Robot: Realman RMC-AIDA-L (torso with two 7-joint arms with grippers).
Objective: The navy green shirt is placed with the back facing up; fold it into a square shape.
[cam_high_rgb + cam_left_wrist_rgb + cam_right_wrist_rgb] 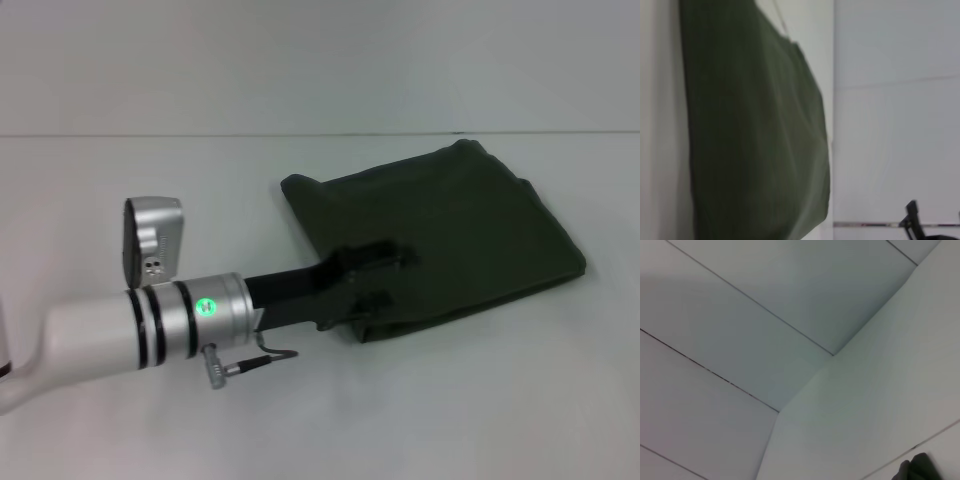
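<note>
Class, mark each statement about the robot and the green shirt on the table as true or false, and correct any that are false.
1. The navy green shirt lies folded into a compact, roughly square bundle. True.
2. The left gripper is at the shirt's near left edge. True.
3. The left gripper's fingers are pressed together, shut. False: the two fingers stand apart, open, one above the other in the head view.
4. The right gripper is working on the shirt's far side. False: no right gripper shows in the head view; only the left arm is over the table.
5. The shirt hangs off the table's edge. False: it rests wholly on the white tabletop.
</note>
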